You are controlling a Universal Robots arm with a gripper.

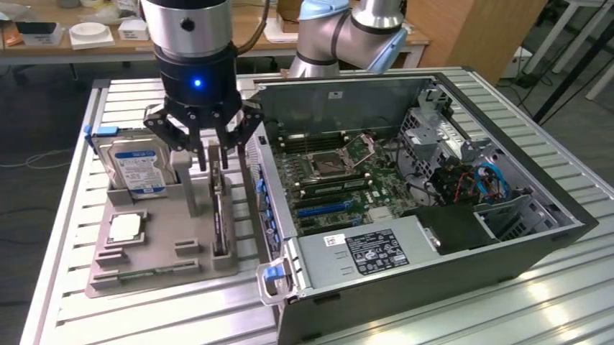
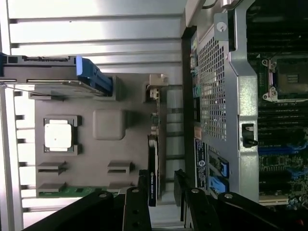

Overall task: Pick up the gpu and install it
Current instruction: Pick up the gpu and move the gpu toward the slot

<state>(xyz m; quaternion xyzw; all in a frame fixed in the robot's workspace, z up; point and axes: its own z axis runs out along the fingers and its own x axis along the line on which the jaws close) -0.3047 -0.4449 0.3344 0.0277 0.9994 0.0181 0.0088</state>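
Observation:
The gpu (image 1: 221,215) is a thin dark card standing on its edge in a slot of the grey tray (image 1: 154,251), beside the open computer case (image 1: 413,194). My gripper (image 1: 214,152) hangs just above the card's near-top end, open, with one finger on each side of it. In the wrist view the gpu (image 2: 153,173) runs between the two black fingertips (image 2: 143,182). One fingertip is close to the card, and a gap shows on the other side. My gripper (image 2: 161,185) holds nothing.
The tray (image 2: 96,159) also carries a blue-labelled hard drive (image 1: 139,167), a square processor chip (image 1: 126,227) and a green memory stick (image 2: 67,191). The case's motherboard (image 1: 326,172) lies exposed, with blue expansion slots (image 1: 321,208). The case wall (image 2: 221,96) stands close beside the tray.

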